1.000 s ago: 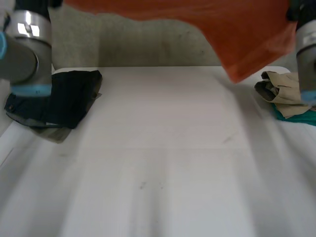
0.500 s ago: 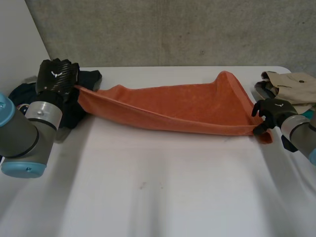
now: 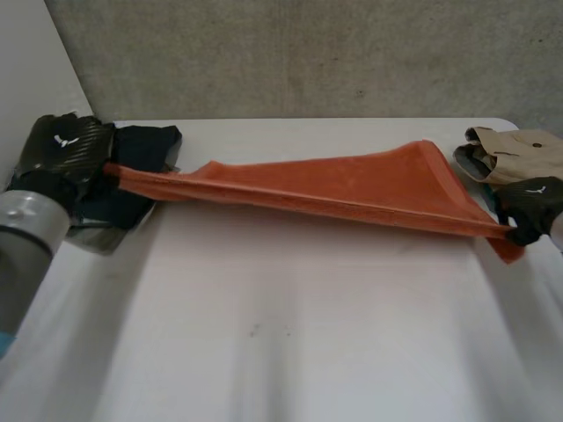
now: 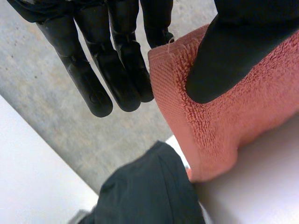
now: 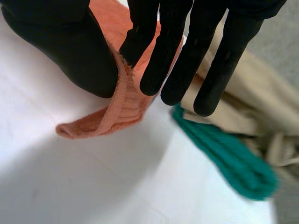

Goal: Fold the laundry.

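The orange terry towel (image 3: 352, 189), loopy and pulled into a long narrow band, spans the desk (image 3: 281, 334) in the upper middle of the frame; the left hand (image 3: 62, 149) pinches its left corner beside a dark folded cloth (image 3: 145, 145); the right hand (image 3: 532, 200) pinches the right corner.

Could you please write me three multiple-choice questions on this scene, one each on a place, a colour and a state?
1. Where does the dark garment lie? A) beside the left hand B) mid-table C) on the floor
2. What colour is the towel? A) green B) orange C) white
3. What state is the towel in? A) folded in a stack B) lying untouched C) stretched between both hands
Answers: 1 A, it sits by that hand; 2 B, its terry is orange; 3 C, the left hand and right hand each pinch one end.
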